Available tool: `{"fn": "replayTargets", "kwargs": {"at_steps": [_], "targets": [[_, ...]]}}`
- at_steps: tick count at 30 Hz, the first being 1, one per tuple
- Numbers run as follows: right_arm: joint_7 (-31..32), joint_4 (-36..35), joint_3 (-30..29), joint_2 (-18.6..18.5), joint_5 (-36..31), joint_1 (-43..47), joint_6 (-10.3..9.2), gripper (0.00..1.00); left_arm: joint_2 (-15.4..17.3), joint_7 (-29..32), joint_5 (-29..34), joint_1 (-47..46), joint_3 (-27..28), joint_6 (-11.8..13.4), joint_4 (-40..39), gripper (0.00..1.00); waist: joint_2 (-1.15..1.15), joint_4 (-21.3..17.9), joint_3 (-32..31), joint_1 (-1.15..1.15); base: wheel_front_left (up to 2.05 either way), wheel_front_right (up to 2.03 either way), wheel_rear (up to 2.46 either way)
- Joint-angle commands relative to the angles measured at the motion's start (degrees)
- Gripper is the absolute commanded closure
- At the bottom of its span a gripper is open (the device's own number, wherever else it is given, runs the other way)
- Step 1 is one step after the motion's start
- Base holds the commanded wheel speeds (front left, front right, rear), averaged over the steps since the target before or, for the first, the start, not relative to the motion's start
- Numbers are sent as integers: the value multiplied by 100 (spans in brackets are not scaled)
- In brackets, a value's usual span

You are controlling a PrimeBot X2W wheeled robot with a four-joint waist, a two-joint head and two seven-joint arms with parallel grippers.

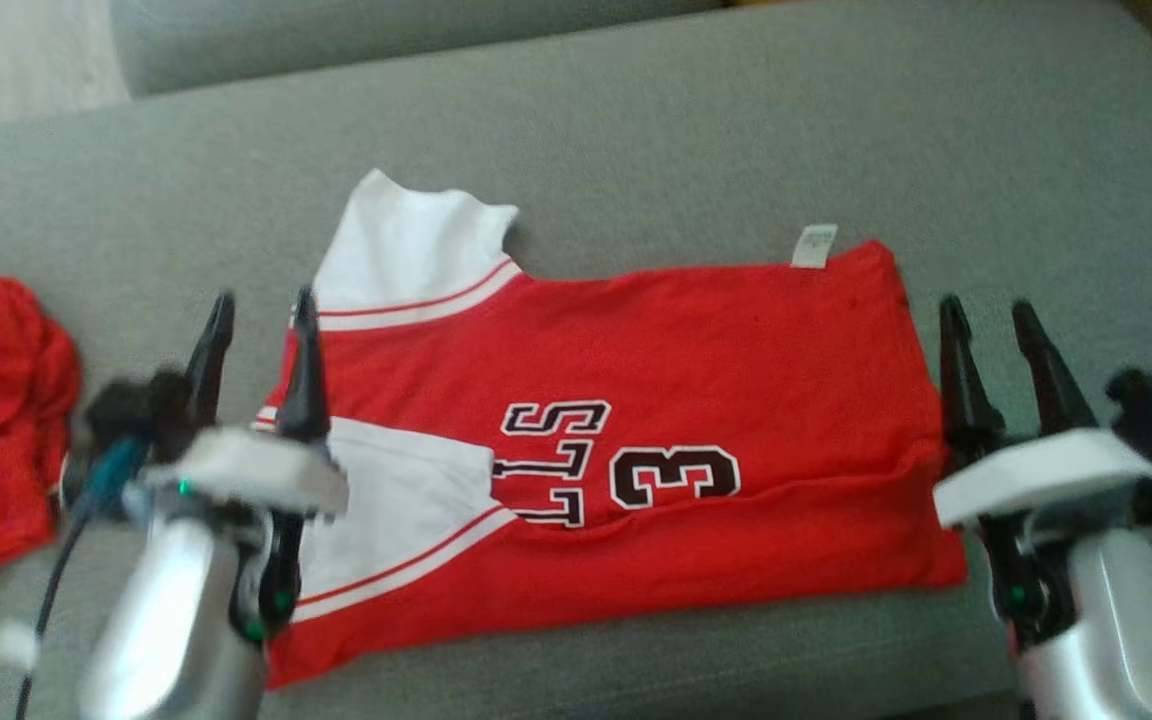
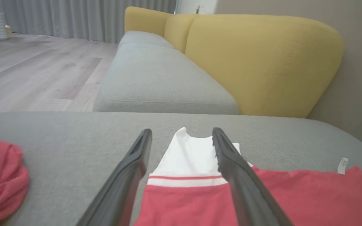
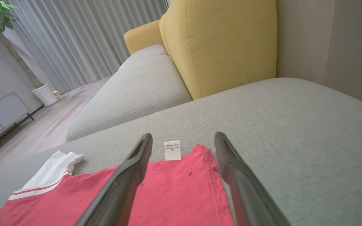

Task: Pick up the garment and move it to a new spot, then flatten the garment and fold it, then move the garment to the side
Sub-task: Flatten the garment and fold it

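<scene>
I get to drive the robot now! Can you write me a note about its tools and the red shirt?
Left tool: open, empty, at the sleeve end of the red jersey.
Right tool: open, empty, at its hem end.
Jersey: lying flat on the grey cushion, seemingly folded over once.
Done: placed and flattened.
Left: finish folding, then move it to the side.
</scene>
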Motion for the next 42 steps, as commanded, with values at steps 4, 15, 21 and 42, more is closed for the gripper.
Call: {"fn": "replayTargets", "kwargs": {"at_steps": [4,15,21,42], "targets": [[-80,12,314,-131,-120,-678,-5,0,324,399,319,-1364,-158,-319,421,0,0,-271,502,0,0,0,0],[143,342,830,-157,-221,-1808,-5,0,1088,2620,583,-4037,-895,-1190,2377,0,0,-727,1359,0,0,0,0],[103,445,1084,-155,-143,-2125,-5,0,1417,3112,613,-4793,-1344,-1256,3115,0,0,-950,1630,0,0,0,0],[9,1079,963,-251,-82,-2543,-5,0,1564,3934,-629,-5294,-2885,-1263,3475,100,0,-970,1676,0,0,0,0]]}}
